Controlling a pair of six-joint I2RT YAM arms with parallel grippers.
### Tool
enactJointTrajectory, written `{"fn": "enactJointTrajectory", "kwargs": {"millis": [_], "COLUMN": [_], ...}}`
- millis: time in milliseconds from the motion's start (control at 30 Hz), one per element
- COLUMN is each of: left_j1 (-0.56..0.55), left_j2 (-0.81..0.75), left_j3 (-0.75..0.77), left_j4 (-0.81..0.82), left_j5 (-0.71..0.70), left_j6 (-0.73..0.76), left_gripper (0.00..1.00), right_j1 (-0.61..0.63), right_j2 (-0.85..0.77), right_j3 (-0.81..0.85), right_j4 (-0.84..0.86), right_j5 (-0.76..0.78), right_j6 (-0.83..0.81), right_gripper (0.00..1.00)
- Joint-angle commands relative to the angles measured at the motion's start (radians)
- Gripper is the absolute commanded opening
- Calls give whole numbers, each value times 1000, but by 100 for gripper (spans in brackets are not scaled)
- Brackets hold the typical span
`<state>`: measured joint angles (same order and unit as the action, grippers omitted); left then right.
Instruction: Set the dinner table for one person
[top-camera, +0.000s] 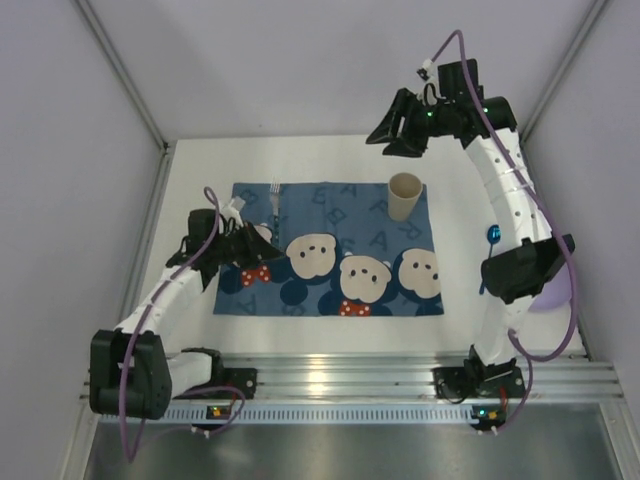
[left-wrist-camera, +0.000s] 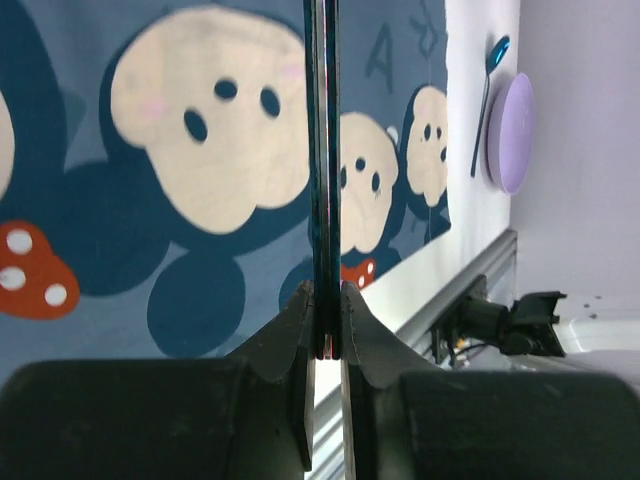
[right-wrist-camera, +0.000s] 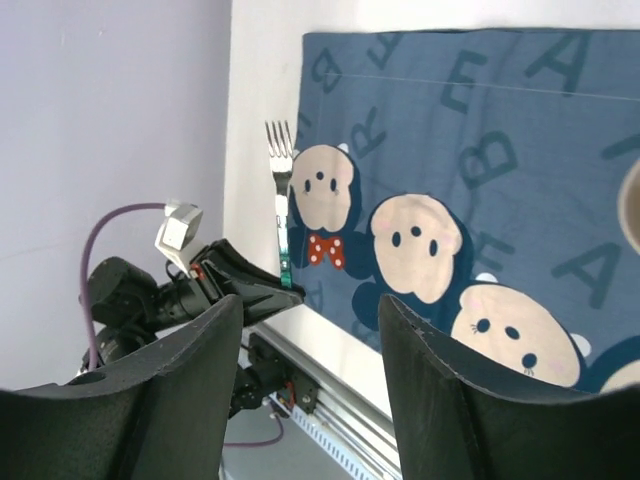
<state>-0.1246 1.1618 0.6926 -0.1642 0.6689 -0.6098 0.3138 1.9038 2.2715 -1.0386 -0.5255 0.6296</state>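
You see a blue bear-print mat (top-camera: 330, 250), a beige cup (top-camera: 404, 196) upright near its far right corner, and a fork (right-wrist-camera: 281, 200) held above its left part by your left gripper. Right of the mat, a blue spoon (top-camera: 490, 240) lies beside a lilac plate (left-wrist-camera: 510, 130).

Dinner table (top-camera: 300, 160): you're looking at a large, flat, matte white rectangular top.
Pose: level, lying square to your top view.
Near edge: a ribbed aluminium rail (top-camera: 340, 372) runs along its full width.
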Motion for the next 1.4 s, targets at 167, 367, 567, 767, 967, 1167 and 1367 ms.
{"fn": "enactJointTrajectory", "kwargs": {"millis": [167,367,567,767,967,1167,1367], "left_j1": [109,244,267,272,278,276,276], "left_j2": [148,261,358,472,454,400,360], "left_j3": [-77,-1,50,140,225,265,323], "left_j4": [108,-62,-155,-343,-529,-630,-747], "left_j5": [221,264,241,169,61,15,-130], "left_j6": [-5,137,174,239,285,278,278], "left_gripper": [0,0,0,0,19,52,64], "right_j1": [-47,-67,-104,-125,-128,-140,-159], "right_j2": [-60,-86,-114,-115,-112,-115,-126], "right_j3": [-61,-119,-176,-201,-202,-216,-214], "right_j4": [-12,-14,-14,-17,-15,-18,-44], "right_j5": [-62,-70,-79,-85,-76,-67,-18], "right_j6": [-70,-97,-123,-137,-139,-146,-165], "right_gripper": [54,52,50,50,50,50,49]}}
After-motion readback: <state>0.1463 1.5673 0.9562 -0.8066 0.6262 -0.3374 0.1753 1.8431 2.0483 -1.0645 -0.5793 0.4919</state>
